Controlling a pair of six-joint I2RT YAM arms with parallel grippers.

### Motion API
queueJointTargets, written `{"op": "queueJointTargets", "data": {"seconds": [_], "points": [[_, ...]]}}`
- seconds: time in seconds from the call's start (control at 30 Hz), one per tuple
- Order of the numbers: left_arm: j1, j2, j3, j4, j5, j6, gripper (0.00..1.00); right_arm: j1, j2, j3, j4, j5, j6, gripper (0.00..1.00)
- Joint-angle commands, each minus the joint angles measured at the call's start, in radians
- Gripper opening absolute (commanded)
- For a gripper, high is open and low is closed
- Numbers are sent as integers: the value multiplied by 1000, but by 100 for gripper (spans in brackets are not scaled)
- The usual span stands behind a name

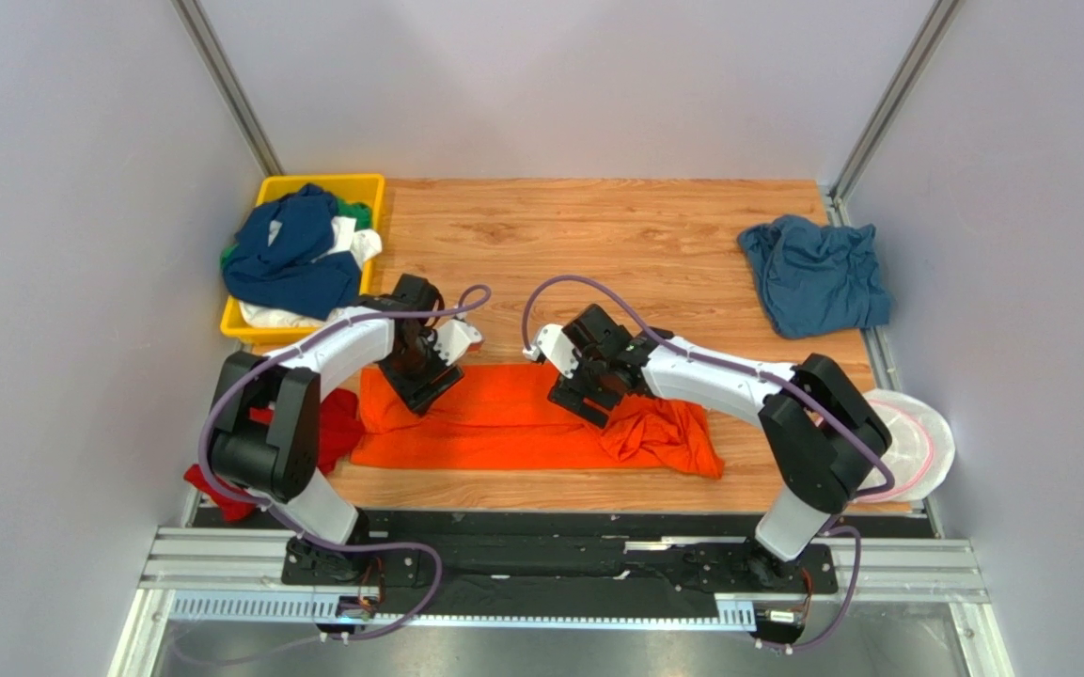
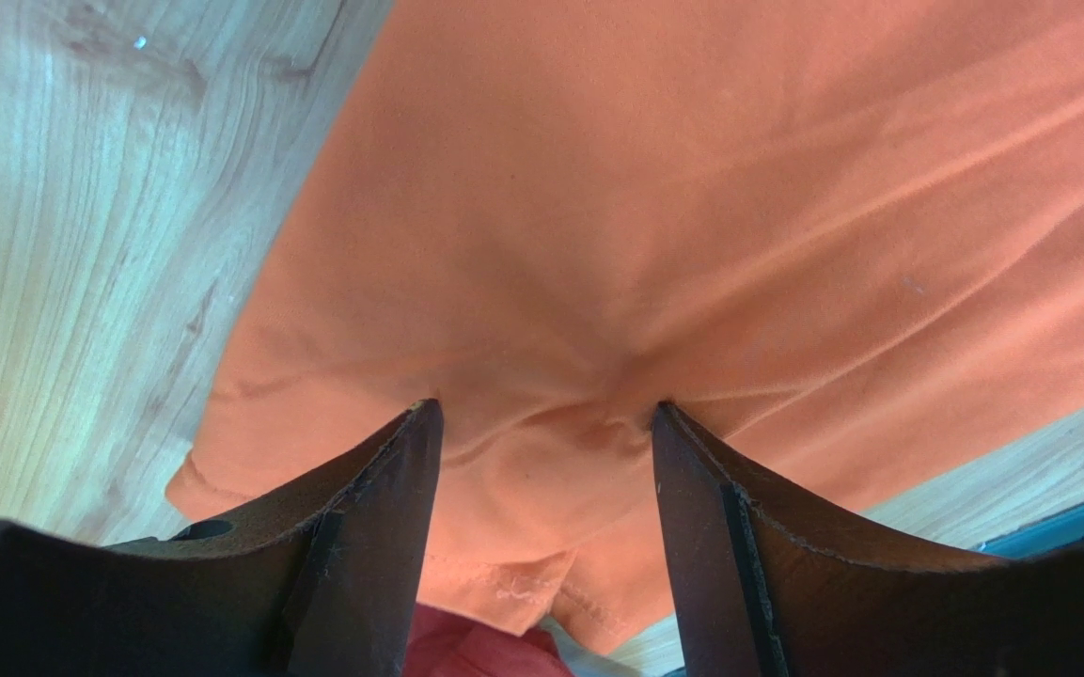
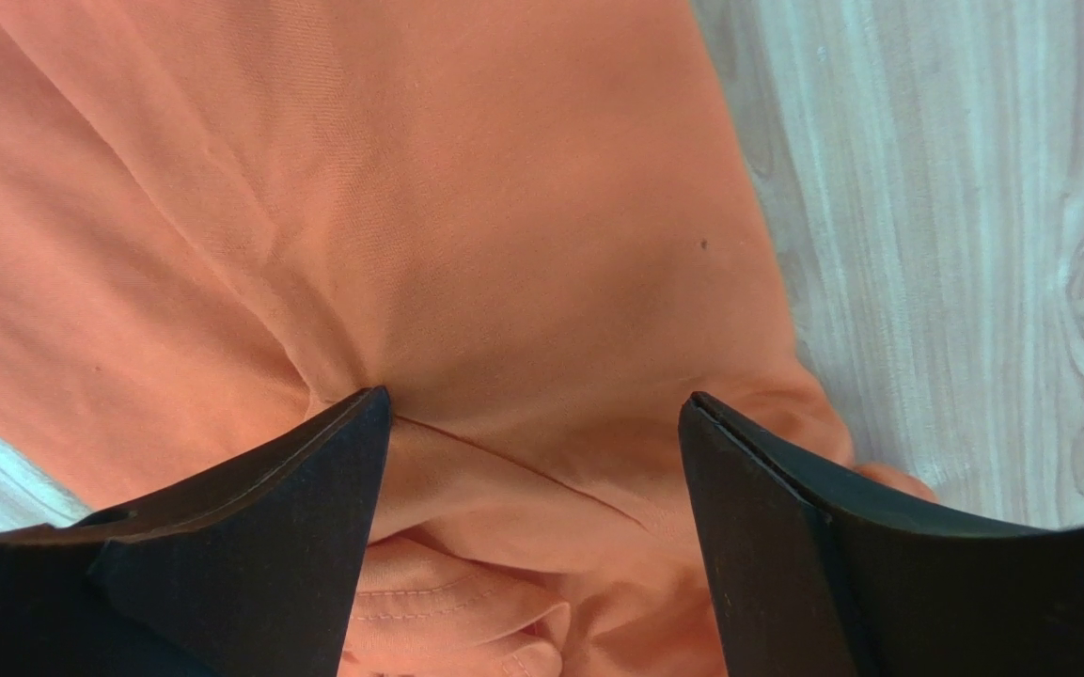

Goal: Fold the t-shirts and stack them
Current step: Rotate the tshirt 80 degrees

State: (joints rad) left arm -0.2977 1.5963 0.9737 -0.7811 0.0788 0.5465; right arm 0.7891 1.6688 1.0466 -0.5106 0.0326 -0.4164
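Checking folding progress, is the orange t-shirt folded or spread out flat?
Partly folded: the orange t-shirt lies on the table as a long narrow band, its right end bunched up.

Bright even light, seemingly from above, soft shadows, top view sharp, wrist views slightly soft.

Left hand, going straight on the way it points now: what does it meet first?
The orange t-shirt. The left hand points down at it, open and seemingly touching the cloth, though depth is hard to judge.
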Motion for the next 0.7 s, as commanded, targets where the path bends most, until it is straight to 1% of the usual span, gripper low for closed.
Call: {"op": "queueJointTargets", "data": {"seconds": [0.0,0.33,0.53,0.67], "points": [[-6,33,-6,31,24,-17,66,2,23,-8,53,0,-27,79],[-40,59,-49,48,-46,-14,66,-11,108,-13,106,52,-68,79],[-61,71,-52,25,-76,-8,66,-66,189,49,109,84,-97,79],[-66,86,-43,20,-76,-2,66,-125,230,104,106,95,-113,79]]}}
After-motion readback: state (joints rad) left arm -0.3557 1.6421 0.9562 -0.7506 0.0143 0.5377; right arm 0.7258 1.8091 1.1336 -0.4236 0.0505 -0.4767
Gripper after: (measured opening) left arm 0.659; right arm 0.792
